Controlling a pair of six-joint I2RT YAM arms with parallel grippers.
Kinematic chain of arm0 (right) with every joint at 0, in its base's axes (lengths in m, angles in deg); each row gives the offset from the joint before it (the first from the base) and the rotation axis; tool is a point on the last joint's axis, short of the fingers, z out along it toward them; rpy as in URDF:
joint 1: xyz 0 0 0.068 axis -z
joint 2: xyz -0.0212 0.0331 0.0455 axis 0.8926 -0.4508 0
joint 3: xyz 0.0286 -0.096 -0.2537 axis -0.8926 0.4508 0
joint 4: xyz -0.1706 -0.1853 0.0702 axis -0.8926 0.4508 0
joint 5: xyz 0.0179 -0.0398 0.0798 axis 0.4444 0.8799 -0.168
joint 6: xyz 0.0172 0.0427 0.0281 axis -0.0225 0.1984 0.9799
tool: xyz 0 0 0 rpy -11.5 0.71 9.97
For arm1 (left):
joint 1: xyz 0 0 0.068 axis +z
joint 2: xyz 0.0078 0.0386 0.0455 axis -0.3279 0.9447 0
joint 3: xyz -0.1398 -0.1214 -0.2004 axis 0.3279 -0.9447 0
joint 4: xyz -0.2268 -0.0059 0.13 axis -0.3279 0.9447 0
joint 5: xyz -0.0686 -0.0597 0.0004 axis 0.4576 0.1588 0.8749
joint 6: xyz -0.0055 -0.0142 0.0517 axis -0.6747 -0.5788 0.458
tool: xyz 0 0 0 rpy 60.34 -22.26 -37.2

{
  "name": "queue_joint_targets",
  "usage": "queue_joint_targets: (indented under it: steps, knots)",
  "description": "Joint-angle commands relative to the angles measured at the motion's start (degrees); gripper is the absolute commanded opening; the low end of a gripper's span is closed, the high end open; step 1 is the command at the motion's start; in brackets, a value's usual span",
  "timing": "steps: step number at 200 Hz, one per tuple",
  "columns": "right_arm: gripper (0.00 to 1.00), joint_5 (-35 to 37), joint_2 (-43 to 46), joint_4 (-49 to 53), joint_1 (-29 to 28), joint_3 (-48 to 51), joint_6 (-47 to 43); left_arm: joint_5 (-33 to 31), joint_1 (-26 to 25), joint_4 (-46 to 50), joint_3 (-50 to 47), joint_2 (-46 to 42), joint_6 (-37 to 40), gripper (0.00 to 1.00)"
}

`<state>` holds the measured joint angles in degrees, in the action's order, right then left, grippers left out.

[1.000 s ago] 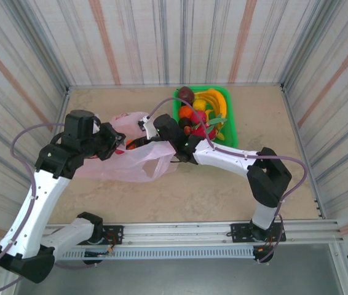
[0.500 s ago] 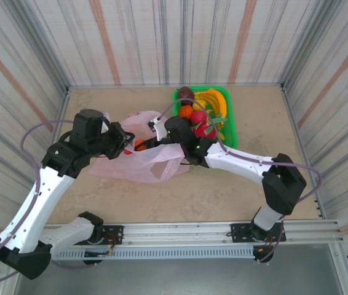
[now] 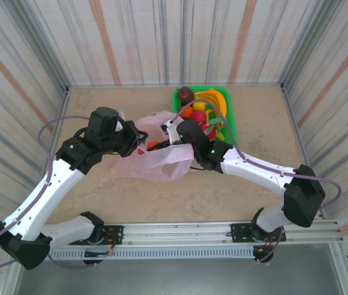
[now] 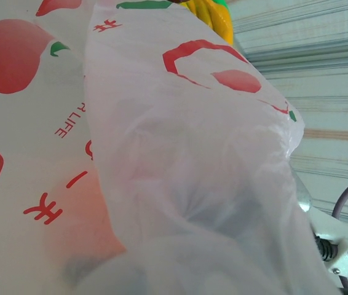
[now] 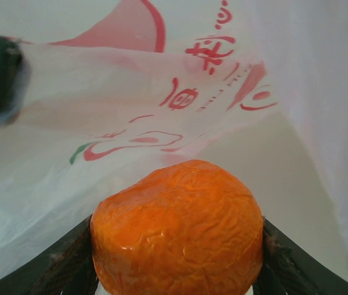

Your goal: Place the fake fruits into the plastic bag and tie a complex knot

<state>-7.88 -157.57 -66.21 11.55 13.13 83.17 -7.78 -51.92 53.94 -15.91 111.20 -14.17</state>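
Note:
The pink translucent plastic bag (image 3: 152,165) with red prints lies left of the basket, its mouth lifted. My left gripper (image 3: 138,141) is shut on the plastic bag's upper edge; in the left wrist view the bag's film (image 4: 192,153) covers the jaws. My right gripper (image 3: 165,139) reaches into the bag mouth, holding an orange fake fruit (image 5: 177,227) held between both dark fingers (image 5: 63,261), with bag film (image 5: 131,123) just ahead. The orange fruit (image 3: 153,145) shows at the bag opening. More fake fruits (image 3: 206,106), among them yellow bananas (image 4: 214,18), fill the basket.
The green mesh basket (image 3: 231,134) stands at the back, right of the bag and close behind my right forearm. Corrugated walls close in the tan tabletop (image 3: 100,104) on three sides. A metal rail (image 3: 223,230) runs along the near edge.
Both arms and the bag have shifted to the right, toward the basket. The left gripper keeps its hold on the bag edge and the right keeps the orange fruit.

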Motion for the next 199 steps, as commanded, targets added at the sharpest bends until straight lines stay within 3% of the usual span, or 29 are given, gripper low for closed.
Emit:
queue_joint_targets:
  steps: [1,99,199]
  knots:
    - [0.47,3.37,0.83,5.43,0.67,-0.64,-1.41,-0.94,-0.60,-1.90,-0.73,-0.05,-1.54,0.00]
    - [0.91,5.55,0.55,11.71,1.29,-2.67,-3.45,-2.00,-0.62,-2.36,-2.26,-0.39,-2.25,0.00]
    - [0.92,5.21,2.48,13.80,1.30,-2.94,-4.55,-2.18,3.36,0.50,-3.34,-2.31,-0.79,0.00]
